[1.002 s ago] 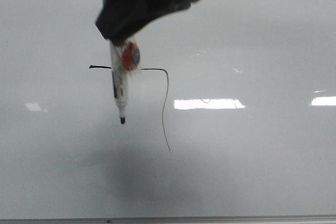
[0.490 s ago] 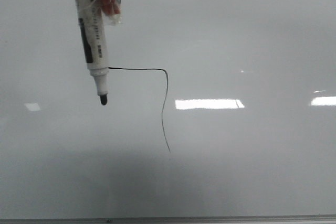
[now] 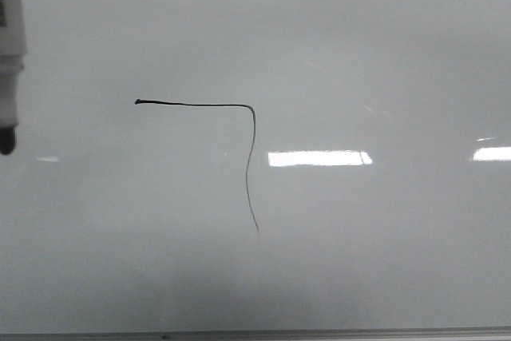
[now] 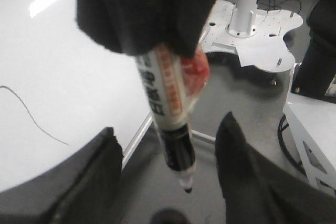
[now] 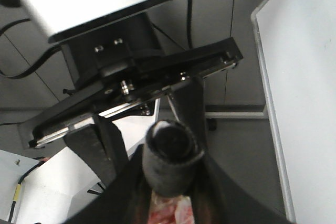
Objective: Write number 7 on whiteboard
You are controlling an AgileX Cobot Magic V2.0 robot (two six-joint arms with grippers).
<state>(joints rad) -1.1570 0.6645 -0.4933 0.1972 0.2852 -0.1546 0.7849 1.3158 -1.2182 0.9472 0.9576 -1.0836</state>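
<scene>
We read the right gripper (image 5: pixel 169 187) as clamped on the marker (image 5: pixel 170 156). In the right wrist view the marker's dark, wrapped rear end sits between the two fingers, with red-and-white plastic below it. The left gripper (image 4: pixel 167 145) stands wide apart and grips nothing. Its two dark fingers flank the marker (image 4: pixel 168 103) in the left wrist view without touching it, and the marker hangs tip-down from a dark mass above. We judge that the marker is held off to one side to keep the written figure unobstructed for the front camera and to keep the tip off the surface, so no stray mark is added. In the front view only a slice of the marker (image 3: pixel 8 53) shows at the far left edge, with its black tip well apart from the start of the stroke. The number 7 (image 3: pixel 200 105) lies left of centre on the whiteboard (image 3: pixel 383 53), above the frame strip (image 3: pixel 319 331). It is a thin black line with a small blob at its left start. A nearly straight horizontal top stroke meets a rounded corner, followed by a longer downstroke that wavers slightly and tapers toward the lower right. A bright rectangular reflection (image 3: pixel 319 158) lies just beside the downstroke and is not part of it. We judge the figure complete.
</scene>
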